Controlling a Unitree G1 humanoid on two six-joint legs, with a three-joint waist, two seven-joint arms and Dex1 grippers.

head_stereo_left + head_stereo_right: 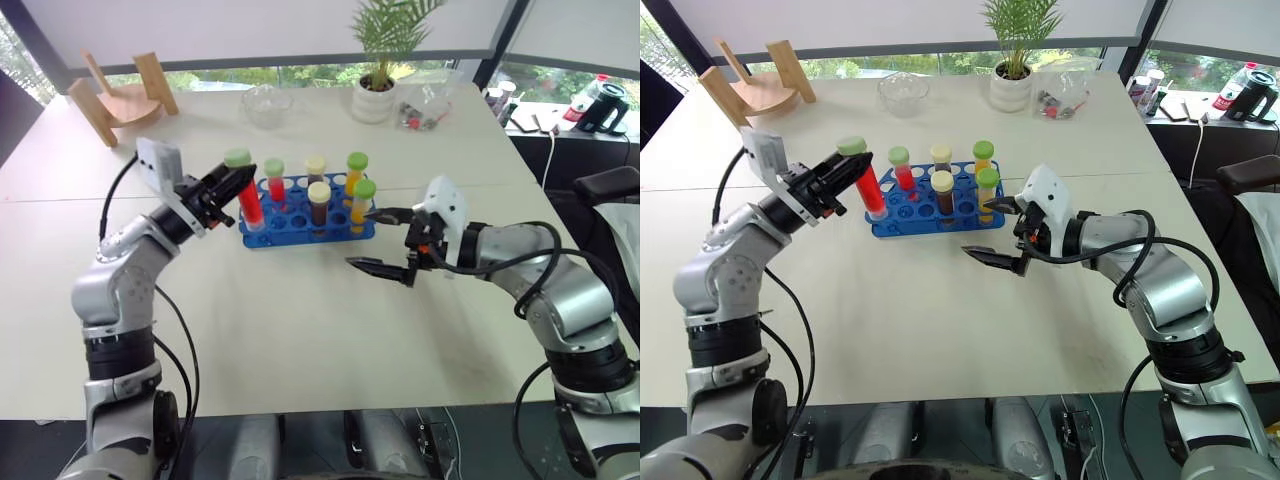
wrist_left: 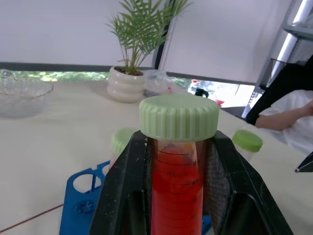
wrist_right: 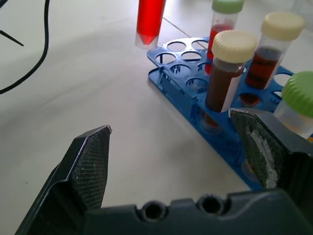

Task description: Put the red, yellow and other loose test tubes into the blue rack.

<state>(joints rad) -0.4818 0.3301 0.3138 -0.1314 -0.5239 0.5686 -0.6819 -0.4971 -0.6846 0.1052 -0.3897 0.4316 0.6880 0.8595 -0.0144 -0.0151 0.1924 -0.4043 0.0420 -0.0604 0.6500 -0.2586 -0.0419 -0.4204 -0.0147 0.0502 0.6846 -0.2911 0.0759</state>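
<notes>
I am holding the red test tube (image 1: 247,197) in my left gripper (image 1: 232,186), the two black fingers (image 2: 122,191) pinching it just under its green cap, one on each side. The tube is hanging upright, or nearly so, with its pointed tip just beside the left end of the blue rack (image 1: 300,228); from the right wrist view the tip seems to be hovering a little above the table (image 1: 300,330), though I cannot be sure it is clear of the rack's edge.

The rack is carrying five other capped tubes, all standing upright in its holes: a second red tube (image 1: 275,181) with a green cap, two dark brown tubes (image 1: 318,203) with cream caps, and two yellow tubes (image 1: 363,205) with green caps toward the right end. Several holes at the left end, nearest my held tube, are standing empty.

My right gripper (image 1: 385,240) is hovering just beside the rack's right front corner, its fingers spread wide and gripping nothing.

Farther back on the table, well apart from the rack, a wooden stand (image 1: 118,95), a glass bowl (image 1: 267,105) and a potted plant (image 1: 378,70) are sitting. In front of the rack the tabletop is lying bare toward me.
</notes>
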